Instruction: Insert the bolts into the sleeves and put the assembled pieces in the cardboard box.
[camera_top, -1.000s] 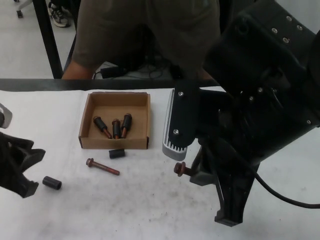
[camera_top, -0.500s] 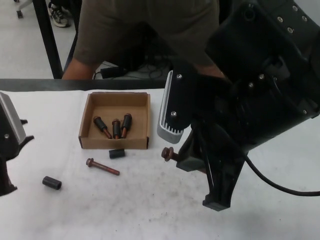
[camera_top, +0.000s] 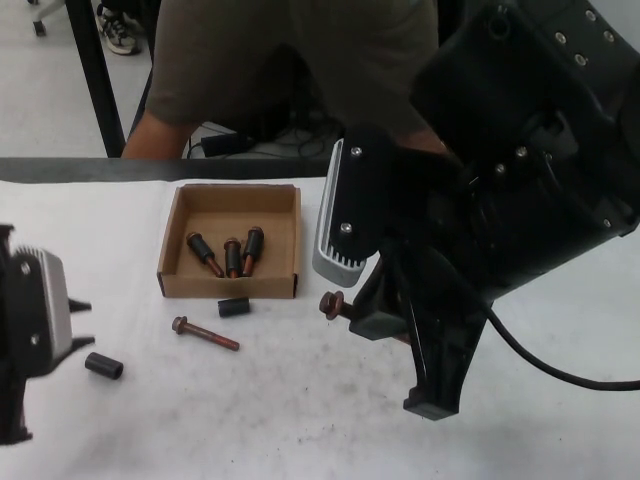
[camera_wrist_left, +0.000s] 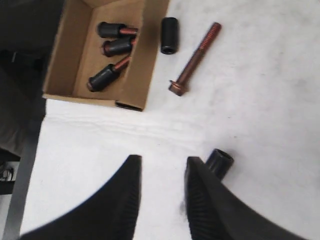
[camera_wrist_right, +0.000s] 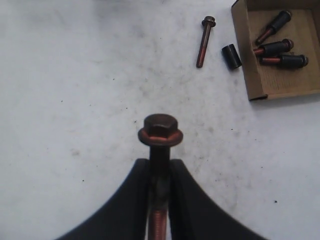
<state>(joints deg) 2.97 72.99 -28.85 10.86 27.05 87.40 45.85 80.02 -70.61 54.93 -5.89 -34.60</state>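
Observation:
The cardboard box (camera_top: 228, 287) (camera_wrist_left: 146, 60) (camera_wrist_right: 286, 79) holds three assembled pieces. In front of it lie a loose black sleeve (camera_top: 234, 307) (camera_wrist_left: 169, 35) (camera_wrist_right: 231, 56) and a loose copper bolt (camera_top: 205, 334) (camera_wrist_left: 195, 59) (camera_wrist_right: 204, 42). A second sleeve (camera_top: 103, 366) (camera_wrist_left: 220, 162) lies at the left, just outside one finger of my open left gripper (camera_top: 82, 324) (camera_wrist_left: 162, 162). My right gripper (camera_top: 375, 320) (camera_wrist_right: 160, 170) is shut on another bolt (camera_top: 333, 304) (camera_wrist_right: 160, 131), held above the bench right of the box with its head sticking out.
A person stands behind the bench's far edge (camera_top: 100, 168), beyond the box. The white bench top (camera_top: 270, 410) is open in the front middle. The bulky right arm (camera_top: 500, 200) covers the right half of the high view.
My left arm has swung in from the left edge and turned, so its fingers now sit beside the left sleeve. The right arm has shifted left with its bolt.

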